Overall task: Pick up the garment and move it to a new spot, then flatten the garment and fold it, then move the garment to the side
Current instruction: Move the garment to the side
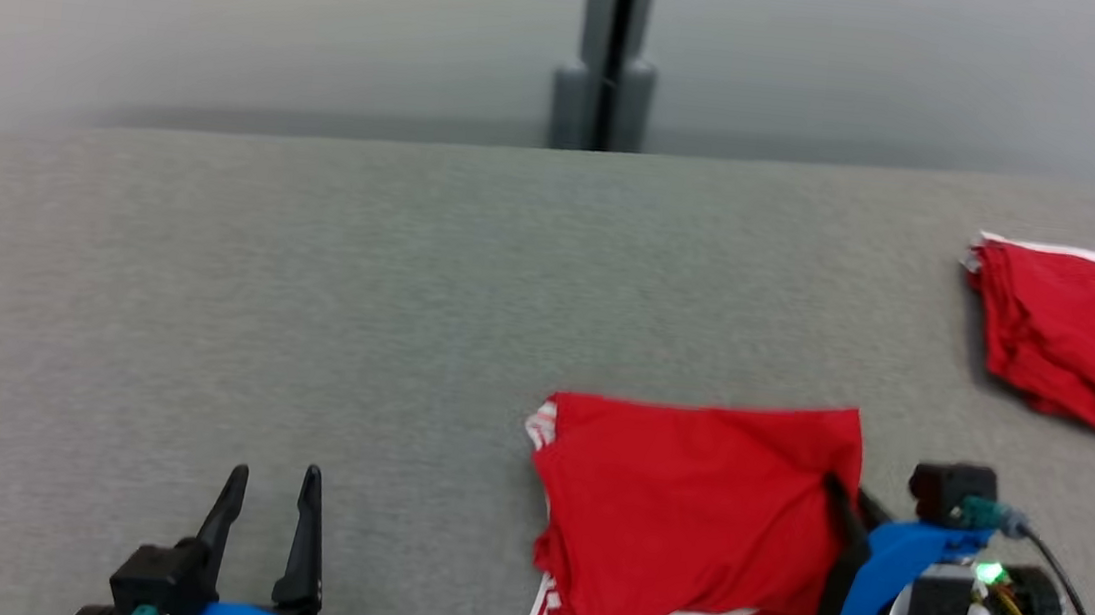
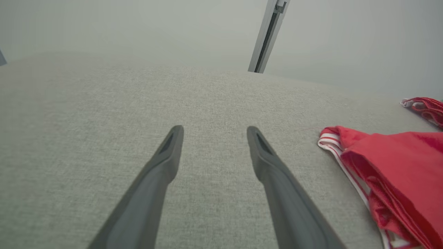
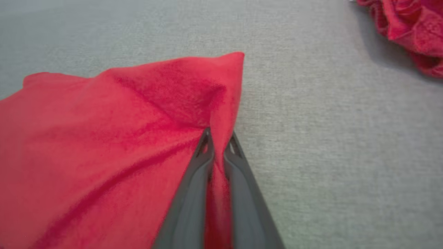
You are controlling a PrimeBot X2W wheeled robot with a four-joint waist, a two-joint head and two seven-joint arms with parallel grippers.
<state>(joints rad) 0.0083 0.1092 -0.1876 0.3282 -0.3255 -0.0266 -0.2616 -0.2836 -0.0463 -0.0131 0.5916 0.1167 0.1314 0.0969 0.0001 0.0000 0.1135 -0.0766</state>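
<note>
The garment (image 1: 688, 522) is red with white trim and lies folded on the grey cloth table, front right of centre. Its striped left edge appears in the left wrist view (image 2: 391, 166). My right gripper (image 1: 840, 501) sits at the garment's right edge, shut on a pinched ridge of red fabric. In the right wrist view the two fingers squeeze that fold (image 3: 218, 145) of the garment (image 3: 104, 145). My left gripper (image 1: 273, 492) rests at the front left with its fingers spread open over bare table (image 2: 211, 133), well left of the garment.
A second red garment (image 1: 1077, 333) with a white band lies folded at the table's far right, showing too in the right wrist view (image 3: 412, 27) and the left wrist view (image 2: 425, 109). A grey post (image 1: 607, 52) stands behind the table's (image 1: 310, 275) far edge.
</note>
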